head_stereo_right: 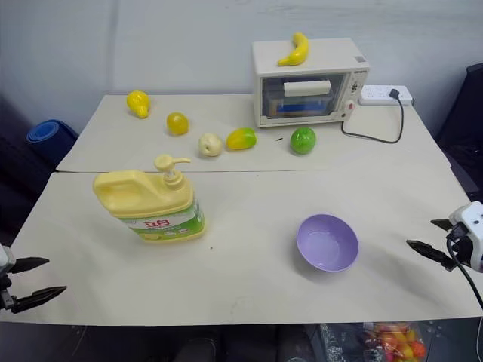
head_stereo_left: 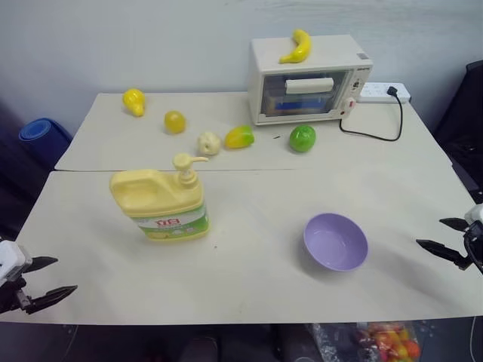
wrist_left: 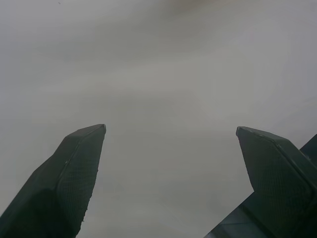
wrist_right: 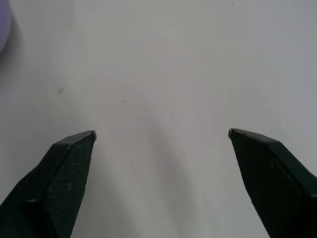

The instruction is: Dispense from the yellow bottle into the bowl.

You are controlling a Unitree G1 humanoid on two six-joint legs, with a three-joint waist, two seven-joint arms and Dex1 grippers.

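The yellow bottle [head_stereo_left: 161, 204], a pale jug with a handle, a pump top and a green-and-white label, stands upright on the table's left half. To its right sits the lavender bowl [head_stereo_left: 335, 241], with nothing in it. My left gripper [head_stereo_left: 54, 276] hangs open at the table's front left corner, well short of the bottle. My right gripper [head_stereo_left: 436, 234] is open at the right edge, apart from the bowl. In both wrist views the fingers [wrist_left: 69, 173] [wrist_right: 64, 173] stand wide over bare tabletop.
At the back stands a white toaster oven [head_stereo_left: 306, 79] with a banana [head_stereo_left: 297, 47] on top and a power strip [head_stereo_left: 383, 93] with a black cord. Several toy fruits [head_stereo_left: 226, 138] lie in a row behind the bottle. A blue roll [head_stereo_left: 41, 134] lies off the table's left.
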